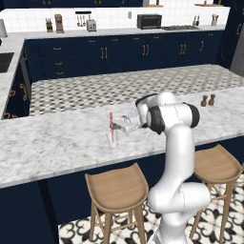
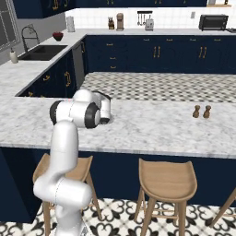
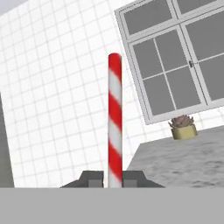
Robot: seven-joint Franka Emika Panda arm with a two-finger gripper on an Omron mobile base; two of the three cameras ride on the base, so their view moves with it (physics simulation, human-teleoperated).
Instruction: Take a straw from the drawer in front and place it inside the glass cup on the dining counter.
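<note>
Now the gripper (image 1: 116,127) is clenched on the straw (image 1: 111,125), which stands upright over the dining counter (image 1: 57,143), toward the near side of its top. From the hand view the straw (image 3: 114,120) rises straight between the two dark finger tips (image 3: 91,178), red with white stripes, and both tips press against its lower part. In the left base view the lower end of the straw goes down into the glass cup (image 1: 112,139), a small clear tumbler that is very hard to see; its faint outline stands on the marble just left of the gripper. I cannot tell if the straw touches the bottom of the cup or only hangs inside it. The white arm reaches from the near side over the counter edge, and the hand lies about level, pointing to the left. Far to the right on the same counter stand two small brown shakers (image 1: 208,100), close beside each other and well apart from the cup. Three squarish wooden stools (image 1: 116,190) stand on the near side under the counter edge. On the far worktop by the tiled wall there is a toaster oven (image 1: 149,21) and a knife block (image 1: 49,25). A small potted plant (image 3: 183,127) sits on a marble top below a window in the hand view.
</note>
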